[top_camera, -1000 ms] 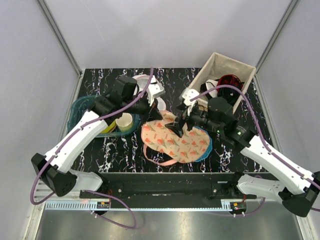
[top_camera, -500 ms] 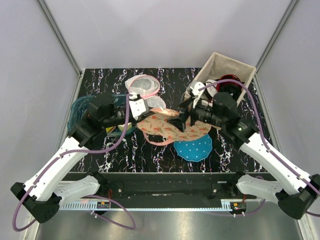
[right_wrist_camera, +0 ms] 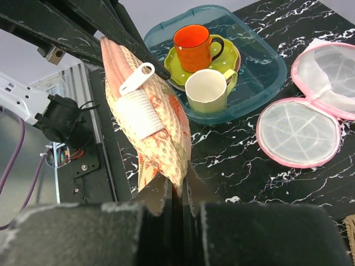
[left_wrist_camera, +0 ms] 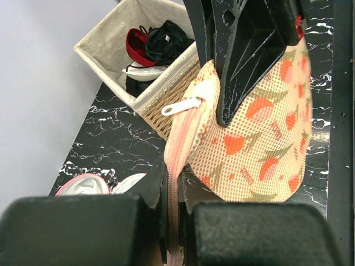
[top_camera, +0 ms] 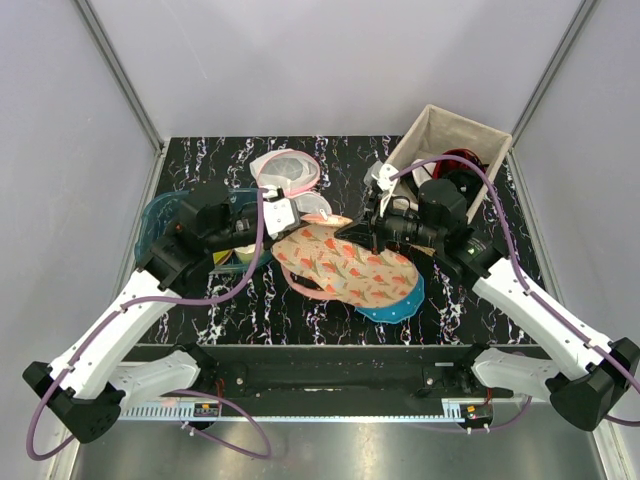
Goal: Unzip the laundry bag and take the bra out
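Clearly, the laundry bag (top_camera: 350, 268) is stretched between both grippers, just left of the woven, cream-lined basket (top_camera: 478, 135). It is a flat oval of peach, mesh-textured fabric printed with orange flowers and edged in pink zip tape. The left gripper (left_wrist_camera: 175, 213) is clamped on that pink edge at the end farther from the basket. The right gripper (right_wrist_camera: 178, 191) pinches the end nearer the basket, beside the white plastic zip pull (left_wrist_camera: 182, 105). A round blue polka-dot plate (top_camera: 398, 306) lies under the bag's near edge.
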You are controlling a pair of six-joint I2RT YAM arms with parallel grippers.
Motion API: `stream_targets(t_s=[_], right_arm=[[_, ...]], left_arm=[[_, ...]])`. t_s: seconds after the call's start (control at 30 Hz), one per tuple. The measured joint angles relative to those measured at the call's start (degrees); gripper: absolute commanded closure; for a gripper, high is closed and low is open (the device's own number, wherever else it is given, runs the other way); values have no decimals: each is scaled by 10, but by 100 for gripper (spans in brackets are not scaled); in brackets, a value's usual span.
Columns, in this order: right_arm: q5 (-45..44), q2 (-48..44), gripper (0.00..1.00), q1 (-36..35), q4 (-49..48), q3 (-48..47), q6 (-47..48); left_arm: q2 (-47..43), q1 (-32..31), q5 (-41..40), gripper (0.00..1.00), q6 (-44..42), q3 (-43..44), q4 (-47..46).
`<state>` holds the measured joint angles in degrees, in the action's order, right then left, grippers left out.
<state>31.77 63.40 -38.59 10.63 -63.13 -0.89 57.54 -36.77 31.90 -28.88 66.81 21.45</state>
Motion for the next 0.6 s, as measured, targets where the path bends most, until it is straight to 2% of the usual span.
stream_targets(t_s=[0.03,0.07,0.1,0.2,0.23,0.27,0.3,0.43,0.53,0.6], right_arm=[[-2,0,100,0,0,0,-1],[-4,0,100,0,0,0,-1],[-12,0,100,-1,1,0,0],[-56,0,100,-9,12,0,21],[-76,-1,100,-12,18,0,31],[-94,-2,100,-14,24,0,40],[-131,-3,100,-16,33,1,58],[-208,-11,100,-21,61,2,96],[-255,-19,100,-34,82,2,124],[-273,-24,100,-41,90,2,143]], left_arm=[[0,0,0,100,2,0,0],[0,0,-1,90,3,0,0],[0,0,-3,74,10,0,-1],[0,-1,-25,40,42,0,-6],[0,-1,-36,18,59,1,-9],[0,-1,-44,11,71,6,-6],[0,-1,-54,7,89,13,0],[16,1,-92,7,161,106,70],[58,3,-96,10,218,218,123],[83,7,-90,16,273,263,133]])
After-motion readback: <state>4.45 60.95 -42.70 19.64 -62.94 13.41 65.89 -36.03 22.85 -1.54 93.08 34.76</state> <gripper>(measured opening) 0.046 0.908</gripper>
